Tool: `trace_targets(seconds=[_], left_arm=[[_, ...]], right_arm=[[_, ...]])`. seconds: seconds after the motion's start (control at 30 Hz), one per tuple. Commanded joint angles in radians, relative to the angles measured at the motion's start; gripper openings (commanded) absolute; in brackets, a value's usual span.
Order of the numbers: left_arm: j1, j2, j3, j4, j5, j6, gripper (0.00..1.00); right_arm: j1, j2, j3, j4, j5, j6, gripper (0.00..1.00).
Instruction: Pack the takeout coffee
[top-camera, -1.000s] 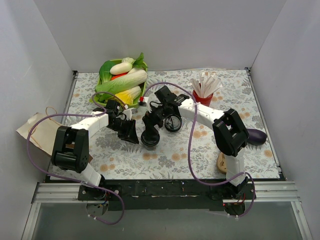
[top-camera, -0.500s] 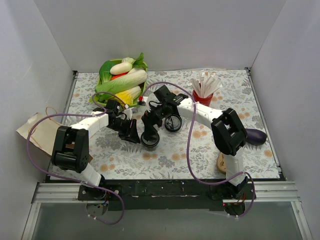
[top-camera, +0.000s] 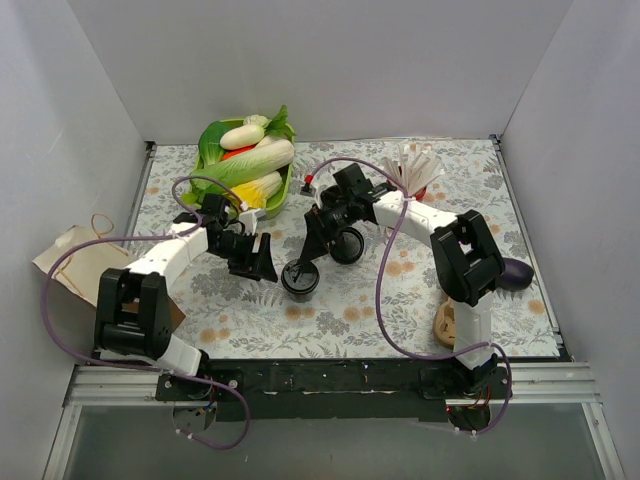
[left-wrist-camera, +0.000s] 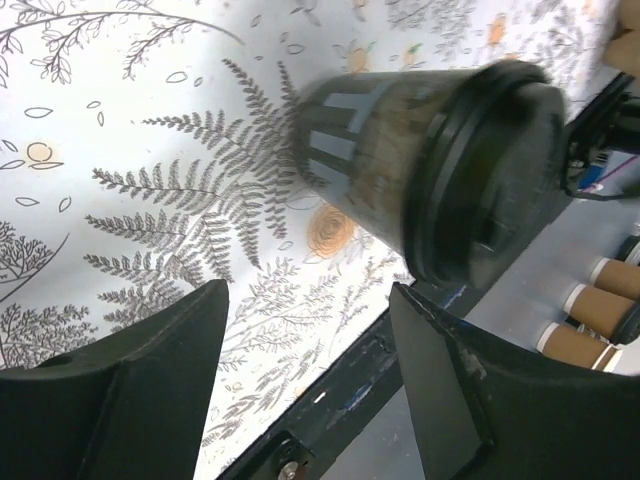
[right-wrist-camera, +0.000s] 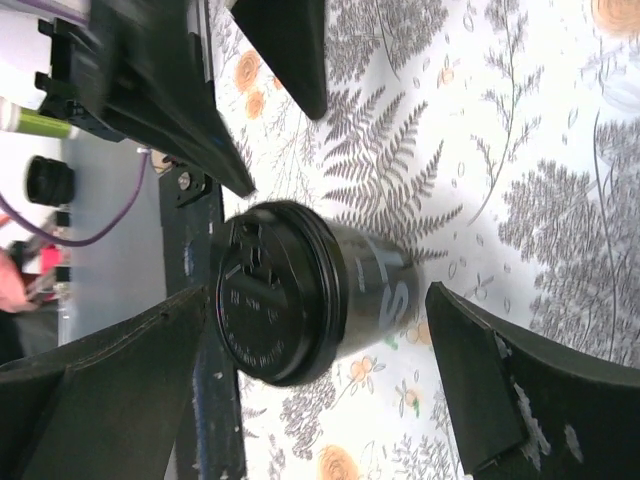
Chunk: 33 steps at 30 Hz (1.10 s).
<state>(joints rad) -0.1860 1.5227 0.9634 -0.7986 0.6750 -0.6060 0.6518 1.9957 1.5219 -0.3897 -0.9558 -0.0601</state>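
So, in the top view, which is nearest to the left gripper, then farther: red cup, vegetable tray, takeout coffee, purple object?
1. takeout coffee, just right of the left gripper.
2. vegetable tray, behind it.
3. red cup, rear right.
4. purple object, right edge.

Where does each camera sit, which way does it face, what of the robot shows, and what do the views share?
Top external: above and behind the bases, looking down at the table; both arms show.
Left wrist: on the left arm, facing the takeout coffee past its open left end effector.
Right wrist: on the right arm, facing that cup past the open right end effector.
Shared: all three see the takeout coffee.
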Motion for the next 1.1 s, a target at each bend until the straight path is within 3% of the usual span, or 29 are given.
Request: trace_targets(seconds=[0.0,0.1,0.27,0.4,0.73,1.07], left_arm=[[0.022,-0.134,0.049,-0.077,0.148,0.126,0.68],[0.022,-0.186,0.032,-0.045,0.277,0.157,0.73],[0.02,-0.109,0.028,0.07,0.35,0.019,0.75],[0.02,-0.069,0.008,0.159,0.338,-0.08,0.75],[0.02,-0.022,-0.063,0.228,0.394,-0.136,0.73],[0.02,0.077,-0.078,0.26,0.359,-0.192,0.7]], right_arm=[[-0.043,-0.04,-0.068,0.089,-0.132,0.1,0.98],[-0.05,-0.029,-0.083,0.106,-0.146,0.115,0.98],[-0.053,-0.011,-0.091,0.149,-0.159,0.152,0.98],[-0.055,0.006,-0.097,0.149,-0.169,0.16,0.98],[-0.053,0.025,-0.146,0.187,-0.166,0.212,0.98],[-0.052,0.08,-0.143,0.249,-0.167,0.298,0.98]])
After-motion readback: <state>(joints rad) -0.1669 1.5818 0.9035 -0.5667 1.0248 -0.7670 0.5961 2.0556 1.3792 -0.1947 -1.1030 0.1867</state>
